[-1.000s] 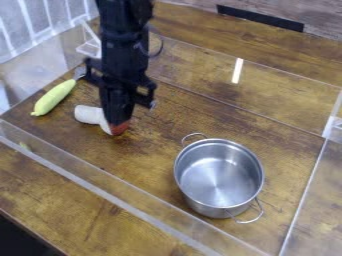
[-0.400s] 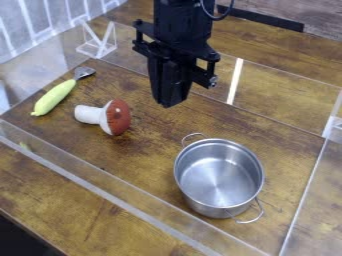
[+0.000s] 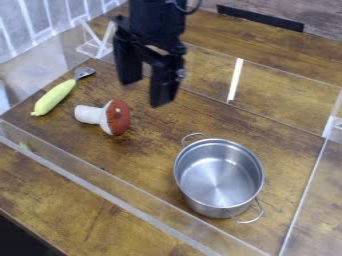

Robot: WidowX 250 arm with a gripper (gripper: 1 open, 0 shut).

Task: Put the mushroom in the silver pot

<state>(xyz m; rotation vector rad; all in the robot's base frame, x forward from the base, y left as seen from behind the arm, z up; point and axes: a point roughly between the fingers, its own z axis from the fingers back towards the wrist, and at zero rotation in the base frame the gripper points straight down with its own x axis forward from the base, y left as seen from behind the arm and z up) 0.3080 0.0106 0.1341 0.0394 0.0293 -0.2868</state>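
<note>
Two fingers of the pincer [image 3: 146, 88] stand spread apart, grasping nothing. Below it and slightly toward the camera, the mushroom [image 3: 107, 117] lies on its side on the counter [image 3: 80, 215]; the silver pot [image 3: 221, 177] sits well off to its right. Best to descend straight, straddling the cap.

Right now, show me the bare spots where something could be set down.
Free: the table right of the gripper, above the silver pot; and the near-left corner below the mushroom. Crowded: the left side, with mushroom and corn piece.
</note>
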